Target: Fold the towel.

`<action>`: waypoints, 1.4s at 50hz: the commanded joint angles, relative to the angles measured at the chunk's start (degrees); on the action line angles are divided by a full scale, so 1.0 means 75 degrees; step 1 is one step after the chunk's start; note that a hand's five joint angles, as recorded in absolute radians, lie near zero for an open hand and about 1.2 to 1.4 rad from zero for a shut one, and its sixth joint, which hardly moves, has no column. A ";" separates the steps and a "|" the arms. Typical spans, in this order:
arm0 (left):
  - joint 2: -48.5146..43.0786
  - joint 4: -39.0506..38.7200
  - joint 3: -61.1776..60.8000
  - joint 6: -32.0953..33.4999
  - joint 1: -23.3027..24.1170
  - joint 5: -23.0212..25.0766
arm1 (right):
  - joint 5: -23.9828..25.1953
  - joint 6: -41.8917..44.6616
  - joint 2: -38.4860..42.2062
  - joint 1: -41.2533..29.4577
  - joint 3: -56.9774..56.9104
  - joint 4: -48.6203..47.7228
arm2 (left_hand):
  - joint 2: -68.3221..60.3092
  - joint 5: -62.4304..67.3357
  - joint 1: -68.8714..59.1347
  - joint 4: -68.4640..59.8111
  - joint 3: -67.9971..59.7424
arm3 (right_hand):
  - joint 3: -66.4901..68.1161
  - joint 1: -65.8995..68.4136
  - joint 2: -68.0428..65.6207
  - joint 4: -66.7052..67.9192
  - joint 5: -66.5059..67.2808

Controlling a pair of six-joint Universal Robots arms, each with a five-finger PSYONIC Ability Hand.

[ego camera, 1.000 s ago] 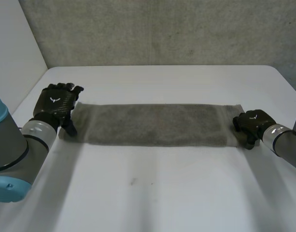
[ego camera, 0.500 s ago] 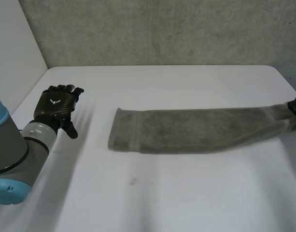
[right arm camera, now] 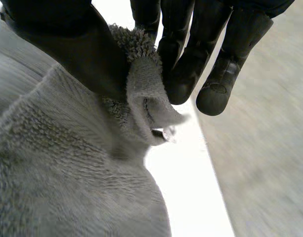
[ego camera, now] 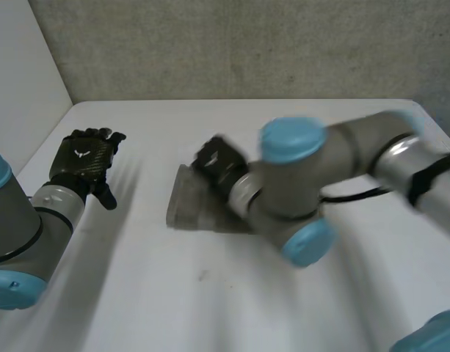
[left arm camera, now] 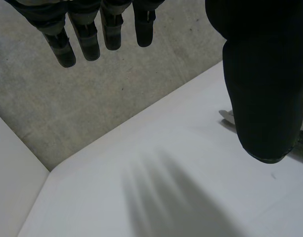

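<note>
The grey towel (ego camera: 185, 206) lies on the white table (ego camera: 210, 308), left of the middle, mostly hidden under my right arm. My right hand (ego camera: 216, 163) has reached across to the towel's left end. In the right wrist view, the thumb and fingers (right arm camera: 183, 54) of that hand pinch a bunched edge of the towel (right arm camera: 141, 94), and the rest of the cloth hangs below. My left hand (ego camera: 84, 158) is held above the table to the left of the towel, apart from it. Its fingers (left arm camera: 87, 37) are straight and hold nothing.
A grey wall runs behind the table's far edge (ego camera: 247, 100). A white side wall (ego camera: 19, 81) stands at the left. My right arm (ego camera: 320, 183) stretches across the middle of the table.
My right hand has swung from the table's right side to the towel's left end, carrying its end of the towel. The left hand has stayed still.
</note>
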State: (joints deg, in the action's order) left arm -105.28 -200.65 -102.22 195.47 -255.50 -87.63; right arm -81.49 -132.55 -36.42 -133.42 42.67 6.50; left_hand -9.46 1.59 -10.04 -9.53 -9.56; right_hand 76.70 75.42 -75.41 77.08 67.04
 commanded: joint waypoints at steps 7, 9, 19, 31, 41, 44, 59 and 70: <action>-0.0013 0.0000 -0.0023 0.0000 -0.0024 0.0012 | -0.0033 0.0166 0.0464 -0.0680 -0.0054 0.0012 | -0.0072 -0.0212 0.0006 -0.0063 -0.0059 | -0.5327 -0.5157 0.5156 -0.5378 -0.5373; -0.0013 -0.0012 -0.0023 0.0000 -0.0012 0.0012 | -0.0092 0.0025 0.0181 -0.0586 0.0170 0.0035 | -0.0072 -0.0212 0.0006 -0.0063 -0.0059 | -0.8231 -0.8061 0.8059 -0.8282 -0.8277; -0.0013 -0.0058 -0.0094 0.0000 -0.0012 0.0012 | 0.0189 -0.1545 -0.2093 0.1383 0.3018 -0.0117 | -0.0072 -0.0212 0.0006 -0.0063 -0.0059 | -0.8893 -0.8723 0.8721 -0.8944 -0.8939; -0.0071 -0.0316 -0.0211 0.0012 0.0082 0.0000 | 0.0553 -0.1393 -0.2597 0.2741 0.5560 -0.1264 | -0.0072 -0.0212 0.0006 -0.0063 -0.0059 | -0.7364 -0.7194 0.7192 -0.7415 -0.7410; -0.0036 -0.0316 -0.0258 0.0012 0.0117 0.0000 | 0.0529 -0.1381 -0.2456 0.3012 0.5491 -0.1383 | -0.0072 -0.0212 0.0006 -0.0063 -0.0059 | 0.0440 0.0611 -0.0612 0.0389 0.0394; -0.0025 -0.0316 -0.0258 0.0012 0.0105 0.0000 | 0.0611 -0.1381 -0.2550 0.3012 0.5233 -0.1383 | -0.0072 -0.0212 0.0006 -0.0063 -0.0059 | 0.0441 0.0611 -0.0612 0.0389 0.0394; 0.0326 -0.0270 0.0105 -0.0035 0.0082 -0.0070 | 0.1044 0.1730 -0.0410 -0.0372 0.1112 -0.0682 | -0.0072 -0.0212 0.0006 -0.0063 -0.0059 | 0.0441 0.0611 -0.0612 0.0389 0.0394; 0.0350 -0.0188 0.0515 -0.0772 0.0129 -0.0059 | 0.0787 0.2551 0.0991 -0.0727 -0.0756 0.0200 | -0.0072 -0.0212 0.0006 -0.0063 -0.0059 | -0.3005 -0.2835 0.2833 -0.3056 -0.3051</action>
State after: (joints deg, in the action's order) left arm -102.59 -202.43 -100.27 193.35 -254.69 -88.22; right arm -73.63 -110.67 -31.71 -139.41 43.38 5.84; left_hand -9.43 1.59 -10.05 -9.51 -9.56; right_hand 75.60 73.44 -73.44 76.06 65.42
